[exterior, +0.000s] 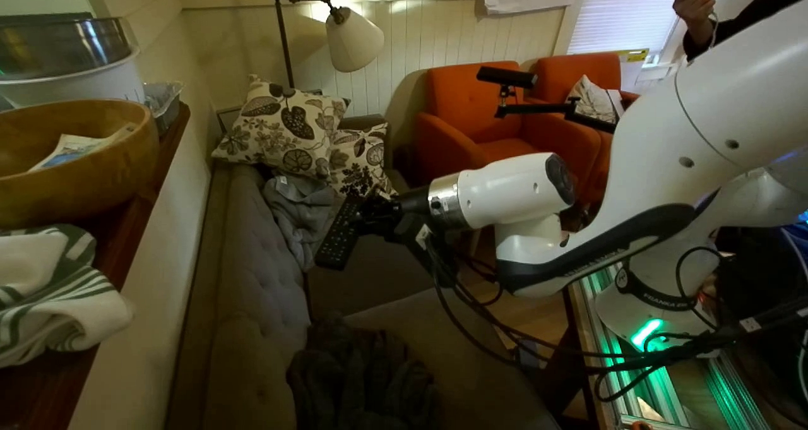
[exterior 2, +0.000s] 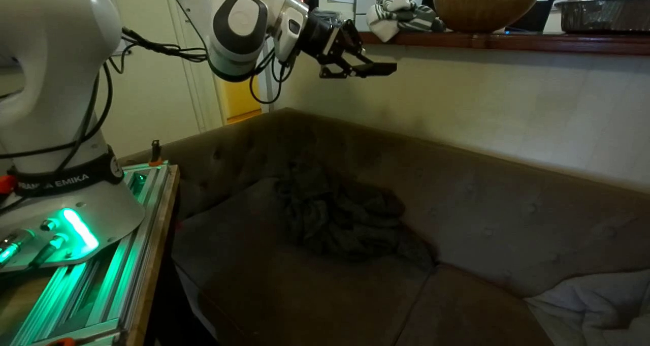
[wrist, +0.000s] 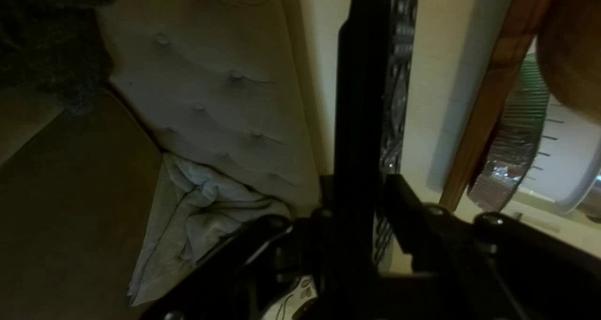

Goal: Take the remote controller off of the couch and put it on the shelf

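Clearly, the remote controller is pinched between the fingers of the gripper, which are pressed against it, and it is held in the air, apart from the couch. In the wrist view its free end is pointed toward twelve o'clock, with its buttons turned toward three o'clock; the shelf, a reddish-brown ledge, is seen at three o'clock from it, and the couch's buttoned back at nine. In an exterior view, a wooden bowl is borne on the shelf, flanked by a striped towel at nine o'clock and a foil tray at three. Below, at about six o'clock from the gripper, a dark crumpled blanket is laid on the couch. Patterned cushions are shown around twelve o'clock from the remote controller in an exterior view.
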Controlling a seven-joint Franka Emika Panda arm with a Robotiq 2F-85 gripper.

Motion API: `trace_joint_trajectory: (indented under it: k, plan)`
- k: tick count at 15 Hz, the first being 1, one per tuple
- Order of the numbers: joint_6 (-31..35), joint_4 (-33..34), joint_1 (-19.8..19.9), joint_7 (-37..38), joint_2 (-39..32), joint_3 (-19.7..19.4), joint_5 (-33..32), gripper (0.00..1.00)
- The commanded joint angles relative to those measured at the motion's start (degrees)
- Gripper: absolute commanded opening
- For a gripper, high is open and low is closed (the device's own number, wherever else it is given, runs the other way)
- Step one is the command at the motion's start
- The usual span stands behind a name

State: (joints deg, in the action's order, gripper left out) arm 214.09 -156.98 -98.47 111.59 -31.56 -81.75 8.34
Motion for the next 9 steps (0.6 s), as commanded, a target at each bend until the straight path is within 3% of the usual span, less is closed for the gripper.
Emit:
trace_joint_trajectory:
  k: [1,2,6,8,9]
  plan:
    - [6.48,2.01,0.28,-14.75,12.82,-0.9,-0.6,0.07]
    - [7.36,2.21,-1.62,-10.59,11.69,-4.72,-7.27,0.07]
    - [11.6,4.8,-1.17,-11.81,18.67,-9.22,-21.76,0.07]
    - [7.96,6.11,-2.68,-10.26,17.81,-12.78,-25.09,0.07]
    - [9.89,4.77,-0.94,-9.05,13.62,-9.66,-21.9,0.3]
